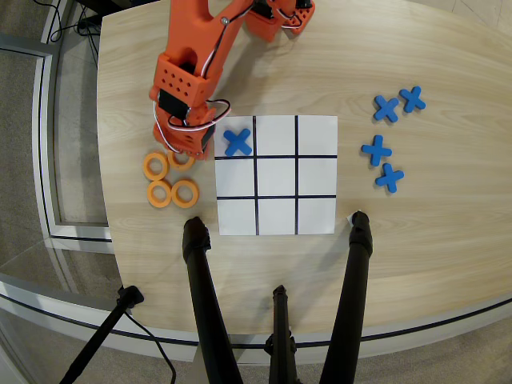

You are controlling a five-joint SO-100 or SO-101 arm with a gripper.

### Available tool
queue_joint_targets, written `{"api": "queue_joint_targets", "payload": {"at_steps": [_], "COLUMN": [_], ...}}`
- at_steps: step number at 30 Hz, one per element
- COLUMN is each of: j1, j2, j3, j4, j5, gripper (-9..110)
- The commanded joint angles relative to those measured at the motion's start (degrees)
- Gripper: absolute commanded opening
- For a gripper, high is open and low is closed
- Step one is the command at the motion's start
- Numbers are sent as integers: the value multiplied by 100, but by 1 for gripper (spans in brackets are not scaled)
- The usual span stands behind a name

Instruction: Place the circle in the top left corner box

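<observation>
In the overhead view, four orange rings lie on the wooden table left of the paper grid [276,156]: one [155,166], one [159,194], one [185,192], and one [181,158] partly hidden under my gripper [186,149]. The orange arm reaches down from the top, and its gripper sits right over that ring; the jaws are hidden by the arm's body. A blue cross [238,142] lies in the grid's upper-left cell in this view. The blank corner cell diagonally opposite [317,216] is at the lower right and is empty.
Several loose blue crosses [386,108] lie right of the grid. Black tripod legs [198,264] [358,240] stand on the table's near edge below the grid. The table edge curves close to the rings on the left.
</observation>
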Motion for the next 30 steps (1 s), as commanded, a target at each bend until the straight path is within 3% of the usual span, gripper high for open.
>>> {"api": "queue_joint_targets", "payload": {"at_steps": [1,8,13,21,30], "j1": [237,853,1055,1090,-202], "j2": [123,237,141,325,2777], "j3": [-9,-229,-343,-246,-615], "j4": [1063,2689,2725,2558,2971], "j5": [-123,-527,-571,-563,149], "gripper": [11,9,0,0,0]}}
